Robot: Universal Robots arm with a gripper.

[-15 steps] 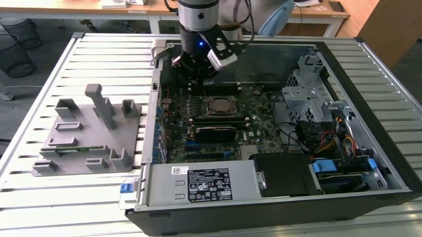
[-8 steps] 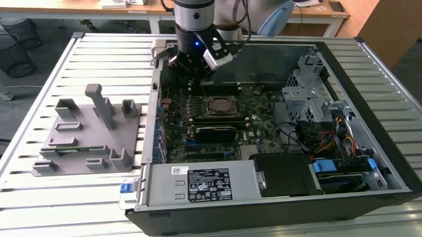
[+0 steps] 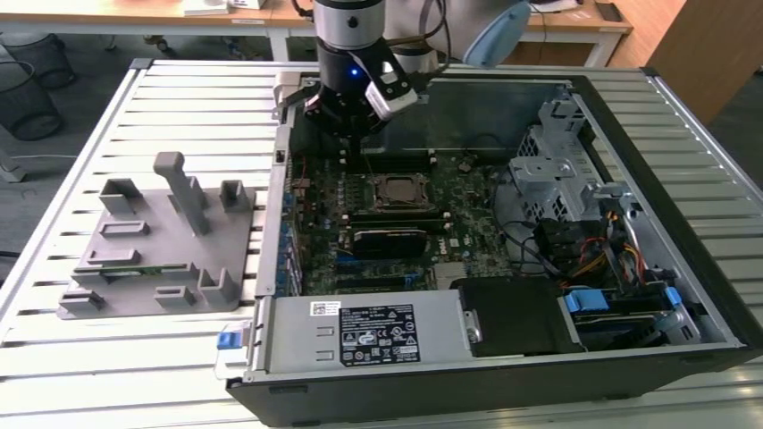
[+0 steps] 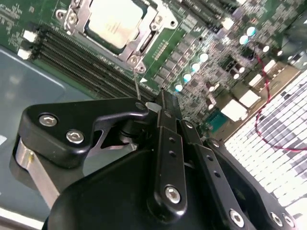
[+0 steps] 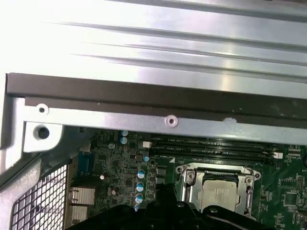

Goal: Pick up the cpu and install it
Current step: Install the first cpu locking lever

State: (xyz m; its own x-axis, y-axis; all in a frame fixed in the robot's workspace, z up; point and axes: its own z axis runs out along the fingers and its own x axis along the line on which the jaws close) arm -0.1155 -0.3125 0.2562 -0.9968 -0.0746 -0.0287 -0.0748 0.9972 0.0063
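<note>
Exterior view: the open computer case (image 3: 667, 116) lies on the slatted table (image 3: 71, 357). The gripper (image 3: 348, 132) hangs over the motherboard (image 3: 357, 192) near the case's far wall; it is clenched, holding nothing. The cpu (image 3: 395, 189) sits in its socket, apart from the gripper.

The cpu (image 3: 398, 190) (image 4: 116, 20) (image 5: 220, 195) is a small flat square chip with a pale silvery metal top. It lies level, seated inside the socket frame (image 4: 139, 45) on the motherboard, just beside the dark memory slots.
</note>
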